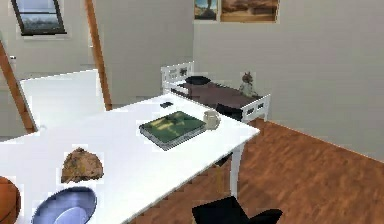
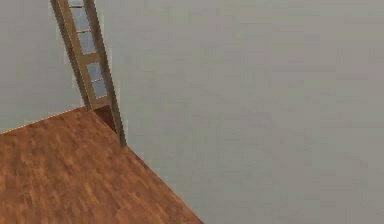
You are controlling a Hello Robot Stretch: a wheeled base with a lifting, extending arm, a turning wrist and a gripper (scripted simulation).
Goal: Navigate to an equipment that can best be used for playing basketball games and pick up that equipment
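An orange-brown rounded thing (image 1: 5,198) sits at the forward view's bottom left edge, cut off by the frame, on or beside the near end of a long white table (image 1: 120,150). Enough of it shows to tell it is a basketball. On the same table lie a blue bowl (image 1: 64,207), a brown lumpy thing (image 1: 81,165), a green book (image 1: 176,128) and a small pale cup (image 1: 212,119).
A dark chair back (image 1: 235,212) stands at the table's near side. Beyond it is a low white-railed bed (image 1: 222,97) with a dark pillow (image 1: 198,80) and a vase (image 1: 246,84). Pictures (image 1: 248,9) hang on the wall. The arm side view has wood floor (image 2: 80,175), a grey wall and a wooden glazed frame (image 2: 88,55).
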